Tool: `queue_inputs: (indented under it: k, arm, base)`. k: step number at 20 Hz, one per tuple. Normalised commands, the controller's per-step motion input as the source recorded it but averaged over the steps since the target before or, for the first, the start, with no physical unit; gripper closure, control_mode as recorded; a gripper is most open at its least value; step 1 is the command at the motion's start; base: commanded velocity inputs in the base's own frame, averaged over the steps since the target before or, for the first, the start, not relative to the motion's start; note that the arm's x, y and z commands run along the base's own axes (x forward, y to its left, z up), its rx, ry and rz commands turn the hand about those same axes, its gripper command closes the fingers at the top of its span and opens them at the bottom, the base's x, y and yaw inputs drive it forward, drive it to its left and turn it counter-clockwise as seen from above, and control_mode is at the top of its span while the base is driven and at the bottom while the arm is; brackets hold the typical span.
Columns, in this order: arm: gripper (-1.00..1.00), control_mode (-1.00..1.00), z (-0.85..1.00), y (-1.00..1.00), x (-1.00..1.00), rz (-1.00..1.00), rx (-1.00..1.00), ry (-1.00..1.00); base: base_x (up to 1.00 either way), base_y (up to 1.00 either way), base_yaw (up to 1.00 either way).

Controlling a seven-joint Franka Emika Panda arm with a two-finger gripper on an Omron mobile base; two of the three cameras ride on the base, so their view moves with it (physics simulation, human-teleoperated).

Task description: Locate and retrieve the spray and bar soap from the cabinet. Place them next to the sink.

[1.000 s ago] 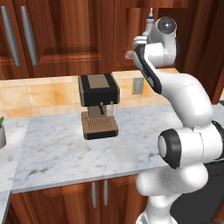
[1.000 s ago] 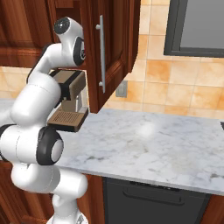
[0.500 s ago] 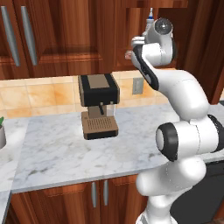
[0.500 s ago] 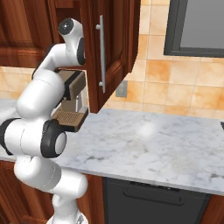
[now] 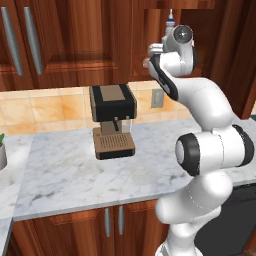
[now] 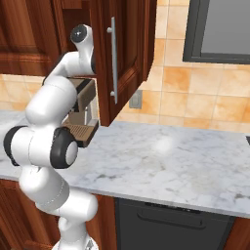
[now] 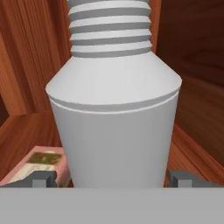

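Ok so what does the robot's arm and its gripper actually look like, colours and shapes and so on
The arm is built of glossy white, rounded segments joined by dark, nearly black rings at the joints, with round dark caps on the ends of some joints. No loose cables or markings are visible. The gripper shows as two small, dark grey, blocky finger tips.

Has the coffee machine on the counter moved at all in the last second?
No. The coffee machine stands in the same spot in front of the wall tiles, left of the wall socket, as before.
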Motion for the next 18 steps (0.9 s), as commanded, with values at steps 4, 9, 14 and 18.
queue_inputs:
  k: [4, 9, 14, 18]
  arm:
    - [-1.00, -1.00, -0.03, -0.07, 0.19, 0.00, 0.00, -0.02]
    - [1.00, -1.00, 0.00, 0.00, 0.00, 0.00, 0.00, -0.01]
    - [1.00, -1.00, 0.00, 0.00, -0.02, 0.00, 0.00, 0.00]
    - [1.00, -1.00, 0.00, 0.01, -0.29, -0.02, 0.00, 0.00]
  base:
    - [0.00, 0.00, 0.00]
    - [0.00, 0.00, 0.00]
    - [0.00, 0.00, 0.00]
    - [0.00, 0.00, 0.00]
